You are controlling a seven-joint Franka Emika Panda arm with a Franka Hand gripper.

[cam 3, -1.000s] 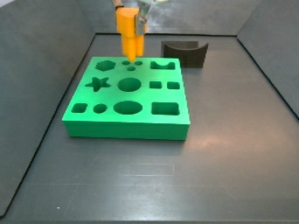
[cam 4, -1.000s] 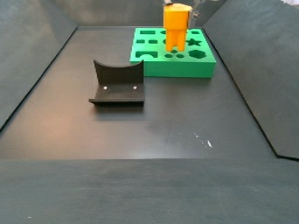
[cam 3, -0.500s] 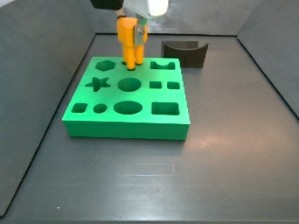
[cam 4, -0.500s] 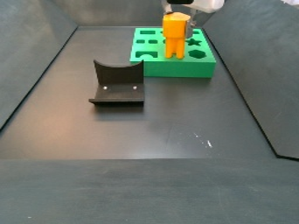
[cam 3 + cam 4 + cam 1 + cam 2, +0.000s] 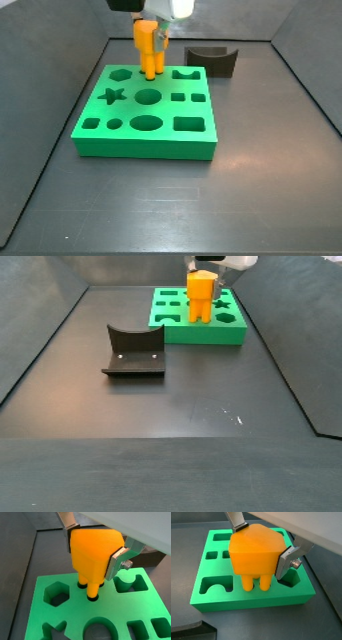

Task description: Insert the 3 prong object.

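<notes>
Three thin legs of the 3 prong object [image 5: 93, 559] are seen reaching down into small round holes in the green shape-sorting block [image 5: 144, 140], at the block's far row as shown in a side view, about 12 o'clock of the block's centre. The orange piece is held upright, its blocky upper body clamped from two opposite sides by the gripper [image 5: 261, 547]; the jaws are closed on it, one silver finger plate [image 5: 292, 556] being pressed flat against the body. An upright hold is judged to be kept so that the legs stay parallel to the holes and do not bind. How deep the legs have gone cannot be told; the body is still raised clear of the block's top face [image 5: 143, 598], so the insertion is judged unfinished.

Neighbouring cut-outs lie close by: a hexagonal recess [image 5: 57, 593] just beside the legs and a notched recess [image 5: 131, 582] on the opposite side. Little sideways room is therefore offered, and a straight downward path is judged to be the only free one.

Beyond the block, at about 2 o'clock in a side view, the dark grey block with a curved notch [image 5: 213, 60] stands close by. Open dark floor [image 5: 174, 416] is left around the block, bounded by the bin's sloping walls [image 5: 40, 346].
</notes>
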